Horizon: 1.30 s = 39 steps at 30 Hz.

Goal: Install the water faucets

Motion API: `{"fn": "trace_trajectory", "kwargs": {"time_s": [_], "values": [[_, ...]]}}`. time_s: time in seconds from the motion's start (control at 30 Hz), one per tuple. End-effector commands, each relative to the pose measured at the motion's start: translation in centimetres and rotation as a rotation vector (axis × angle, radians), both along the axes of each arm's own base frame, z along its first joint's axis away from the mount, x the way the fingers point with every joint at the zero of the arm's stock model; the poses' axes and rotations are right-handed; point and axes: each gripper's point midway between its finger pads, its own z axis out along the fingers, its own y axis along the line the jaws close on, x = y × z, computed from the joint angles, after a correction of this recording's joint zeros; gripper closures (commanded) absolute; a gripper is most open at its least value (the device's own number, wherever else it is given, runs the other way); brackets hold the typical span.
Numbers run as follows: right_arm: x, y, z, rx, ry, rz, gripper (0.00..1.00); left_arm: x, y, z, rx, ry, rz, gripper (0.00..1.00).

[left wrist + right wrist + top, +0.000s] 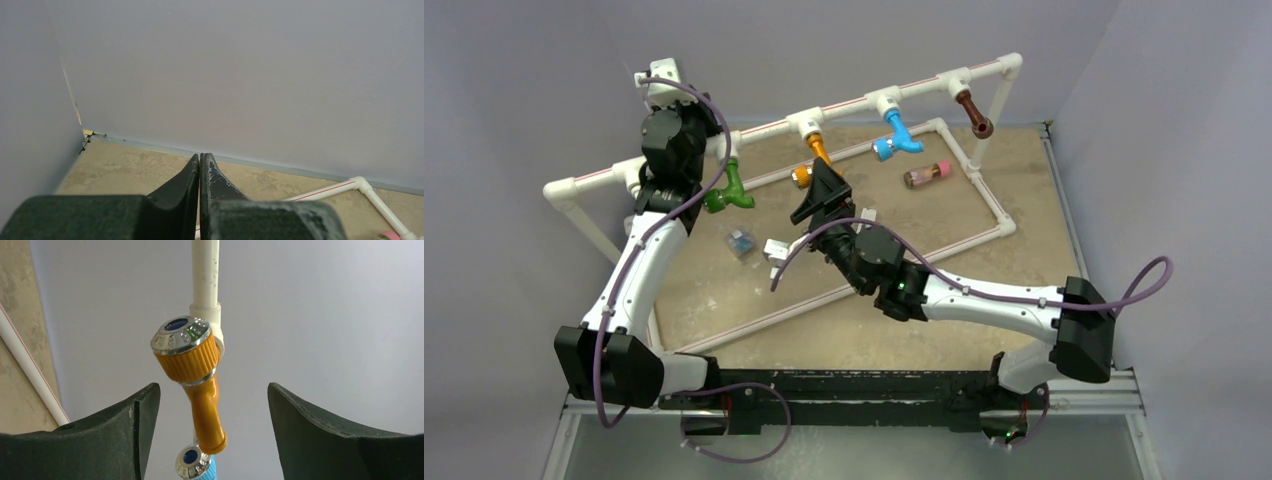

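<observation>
**Right wrist: orange faucet framed by a wide tool**

Your right tool (212, 387) stands wide. The orange faucet (187, 357) shows in the gap between its fingers and touches neither of them. That faucet hangs from a white tee (207, 315) on the pipe, with its ribbed cap and chrome ring turned towards the camera. Just below it you see the chrome end of the blue faucet (192, 460).

From above, four faucets hang along the raised rail (854, 103). The green faucet (729, 190) is at the left, then orange, then blue, and the brown faucet (974, 112) is at the right.

Your left tool (200, 157) is closed with nothing in it and points at the back wall.

On the bench (844, 345), a clear cylinder (927, 174) with a pink end lies near the blue faucet.
</observation>
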Motion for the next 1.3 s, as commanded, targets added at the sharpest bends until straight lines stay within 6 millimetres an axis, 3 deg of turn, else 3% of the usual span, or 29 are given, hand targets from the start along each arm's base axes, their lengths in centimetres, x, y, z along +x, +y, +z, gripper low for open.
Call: {"fn": "trace_trajectory", "kwargs": {"time_s": [0.0, 0.13, 0.23, 0.57, 0.7, 0.83, 1.03, 1.27], "values": [[0.7, -0.6, 4.8, 0.144, -0.057, -0.013, 0.22, -0.4, -0.5, -12.6, 0.048, 0.385, -0.037, 1.0], [1.5, -0.2, 4.5, 0.153, -0.036, -0.023, 0.3, -0.5, -0.5, -12.5, 0.048, 0.382, -0.035, 1.0], [2.0, -0.1, 4.1, 0.163, -0.02, -0.032, 0.42, -0.5, -0.5, -12.5, 0.048, 0.382, -0.035, 1.0], [2.3, 0.0, 3.4, 0.298, 0.068, -0.001, 1.0, -0.5, -0.5, -12.5, 0.046, 0.382, -0.036, 1.0], [2.2, -0.2, 3.7, 0.486, 0.147, 0.045, 1.0, -0.5, -0.4, -12.4, 0.046, 0.381, -0.034, 1.0], [1.4, 0.4, 4.5, 0.843, 0.344, 0.175, 1.0, -0.5, -0.4, -12.4, 0.046, 0.38, -0.035, 1.0], [-0.4, 1.7, 4.3, 1.34, 0.662, 0.424, 1.0, -0.5, -0.4, -12.4, 0.047, 0.381, -0.034, 1.0], [-0.7, 0.0, 5.4, 1.871, 0.89, 0.601, 1.0, -0.5, -0.4, -12.3, 0.048, 0.379, -0.034, 1.0]]}}
